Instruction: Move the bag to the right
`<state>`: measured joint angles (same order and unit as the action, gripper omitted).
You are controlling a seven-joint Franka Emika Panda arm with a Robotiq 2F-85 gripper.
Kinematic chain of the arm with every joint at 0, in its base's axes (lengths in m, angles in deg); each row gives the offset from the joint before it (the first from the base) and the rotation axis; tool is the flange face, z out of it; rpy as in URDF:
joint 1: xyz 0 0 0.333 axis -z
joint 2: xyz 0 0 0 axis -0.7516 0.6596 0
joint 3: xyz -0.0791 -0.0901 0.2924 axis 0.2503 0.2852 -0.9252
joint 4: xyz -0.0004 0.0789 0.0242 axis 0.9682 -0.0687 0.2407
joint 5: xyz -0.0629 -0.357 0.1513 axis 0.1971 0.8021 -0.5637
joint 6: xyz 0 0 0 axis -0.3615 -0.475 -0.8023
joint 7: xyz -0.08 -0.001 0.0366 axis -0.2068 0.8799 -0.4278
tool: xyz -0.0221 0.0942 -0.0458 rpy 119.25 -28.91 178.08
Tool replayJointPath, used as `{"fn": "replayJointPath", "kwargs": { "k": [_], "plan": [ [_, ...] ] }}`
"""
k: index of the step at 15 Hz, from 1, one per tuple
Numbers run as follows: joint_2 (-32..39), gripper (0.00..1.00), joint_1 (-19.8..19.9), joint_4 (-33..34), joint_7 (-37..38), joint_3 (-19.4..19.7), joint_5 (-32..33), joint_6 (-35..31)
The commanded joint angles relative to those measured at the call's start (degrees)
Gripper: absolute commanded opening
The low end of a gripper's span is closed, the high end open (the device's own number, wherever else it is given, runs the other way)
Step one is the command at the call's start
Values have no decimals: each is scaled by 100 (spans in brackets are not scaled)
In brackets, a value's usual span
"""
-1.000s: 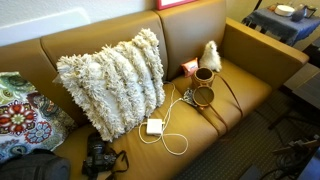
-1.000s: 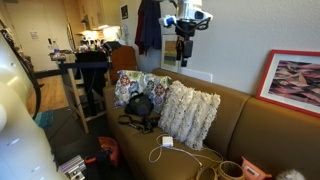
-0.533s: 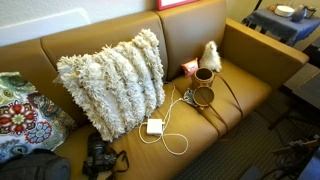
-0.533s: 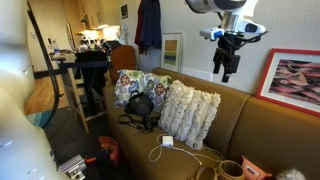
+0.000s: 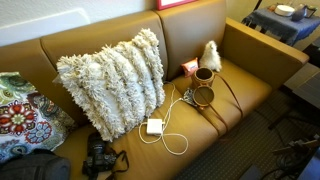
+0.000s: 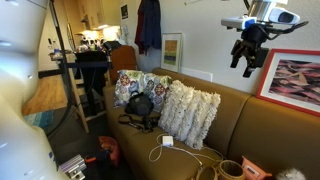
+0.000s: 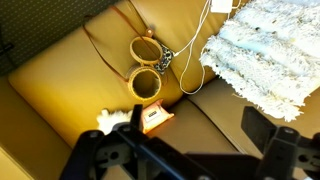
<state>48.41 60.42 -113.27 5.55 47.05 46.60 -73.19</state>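
The brown bag shows as two round cup-shaped openings on the sofa seat, one (image 5: 203, 96) in front of the other (image 5: 203, 75), with a thin strap trailing beside them. In the wrist view the bag (image 7: 147, 86) lies below and ahead of me. It also shows at the bottom edge of an exterior view (image 6: 230, 170). My gripper (image 6: 247, 55) hangs high above the sofa back, far from the bag. In the wrist view the gripper (image 7: 198, 122) is open and empty, jaws wide apart.
A big shaggy cream pillow (image 5: 112, 80) leans on the sofa back beside the bag. A white fluffy item (image 5: 211, 53) and a small orange box (image 5: 189, 68) sit behind the bag. A white charger (image 5: 154, 126) with cable, a black camera (image 5: 98, 157) and a patterned pillow (image 5: 20, 110) lie further along.
My gripper has swung across the room high above the sofa, towards the framed picture side. Nothing on the sofa has moved.
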Motion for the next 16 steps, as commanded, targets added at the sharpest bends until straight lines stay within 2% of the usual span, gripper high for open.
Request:
{"fn": "replayJointPath", "kwargs": {
  "k": [1,8,9,14,16],
  "plan": [
    [663,100,127,733,-208,-110,-148,443],
    [1879,100,51,1417,33,-306,-173,684],
    [1547,100,16,919,-54,-244,-68,329],
    [1630,100,12,991,-45,-254,-64,321],
    [1491,100,-136,635,-38,-192,150,209]
  ]
}}
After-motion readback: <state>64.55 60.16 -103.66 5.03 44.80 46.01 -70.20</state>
